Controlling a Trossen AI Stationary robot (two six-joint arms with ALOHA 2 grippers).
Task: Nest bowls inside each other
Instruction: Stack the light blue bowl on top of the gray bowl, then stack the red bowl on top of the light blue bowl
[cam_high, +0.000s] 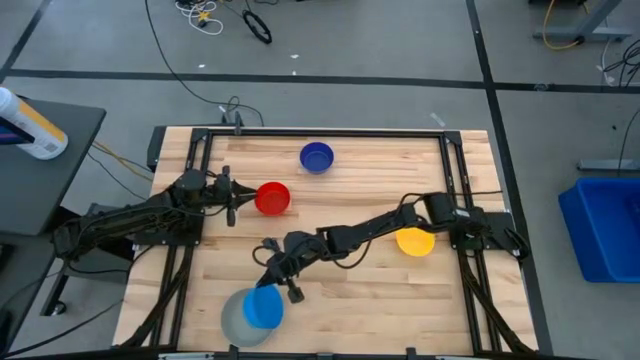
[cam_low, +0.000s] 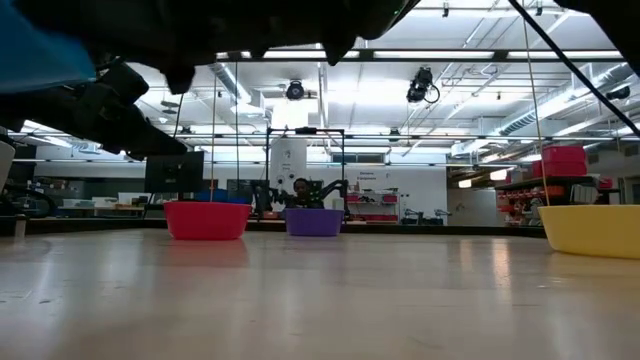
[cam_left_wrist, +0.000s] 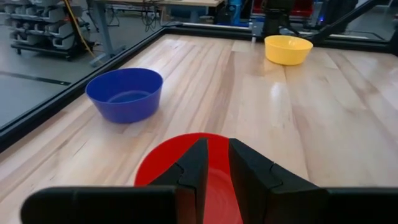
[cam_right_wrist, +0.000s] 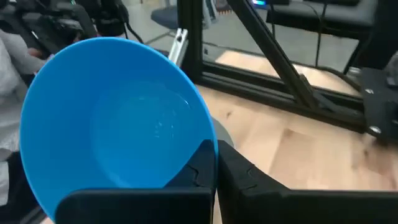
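Observation:
My right gripper (cam_high: 283, 289) reaches over the table's near left part, shut on the light blue bowl (cam_high: 264, 306). That bowl hangs over the grey bowl (cam_high: 232, 320), which sits on the table. The red bowl (cam_high: 272, 198) stands on the table just in front of my left gripper (cam_left_wrist: 217, 171), whose fingers are a narrow gap apart and hold nothing. The dark blue bowl (cam_high: 316, 157) stands near the far edge. Under my right arm, on the right, stands the yellow bowl (cam_high: 415, 241). My right gripper pinches the light blue bowl's rim (cam_right_wrist: 208, 148), with one finger inside the bowl and one outside. The fingers come from the table's right, slanting slightly down. The bowl is lifted clear and tipped on its side above the grey bowl (cam_right_wrist: 225, 134), its opening facing the wrist.
Black frame rails (cam_high: 200, 190) run along the table's left and right sides. Bare wood lies in the middle and near right. Off the table are a blue bin (cam_high: 610, 230) to the right and a bottle (cam_high: 30, 125) on a dark stand to the left.

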